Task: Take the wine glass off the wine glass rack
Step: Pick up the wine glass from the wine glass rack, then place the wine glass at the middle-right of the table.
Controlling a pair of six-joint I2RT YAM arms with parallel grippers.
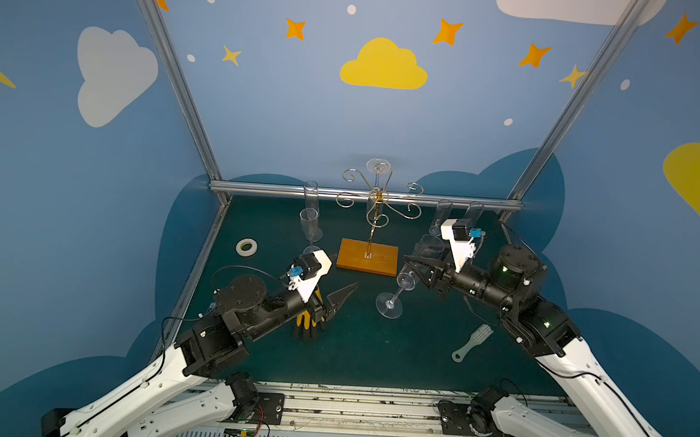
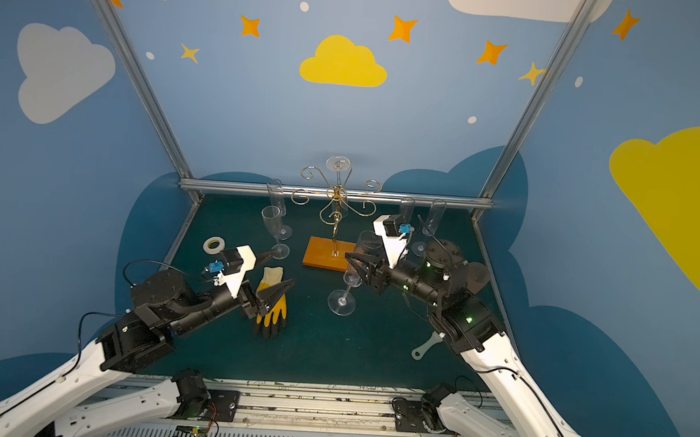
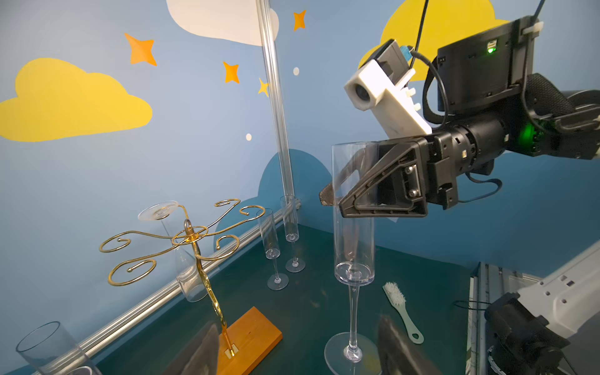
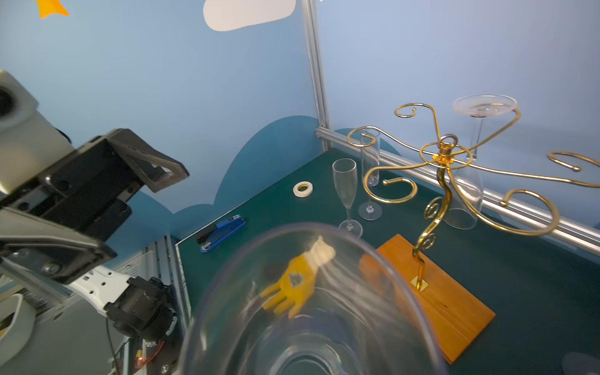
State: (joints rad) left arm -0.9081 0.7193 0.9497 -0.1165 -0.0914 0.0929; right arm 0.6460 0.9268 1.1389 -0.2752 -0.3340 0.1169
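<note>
The wine glass rack (image 1: 376,206), gold wire arms on a post, stands on its orange base (image 1: 366,257) mid-table. One wine glass (image 1: 378,166) hangs upside down from a rear arm. A second tall wine glass (image 1: 396,293) is off the rack, to its right. My right gripper (image 1: 418,267) is shut on its bowl (image 3: 354,243). The glass leans, its foot (image 3: 350,354) in the air above the mat. My left gripper (image 1: 340,274) is open over a yellow glove (image 2: 271,314), left of that glass. Its fingers (image 3: 201,350) touch nothing. The bowl fills the right wrist view (image 4: 308,308).
Two flutes (image 1: 309,225) stand back left and two more (image 1: 440,216) back right, behind my right arm. A tape roll (image 1: 246,247) lies far left, a pale brush (image 1: 474,341) front right and a blue stapler (image 4: 222,232) at the left edge.
</note>
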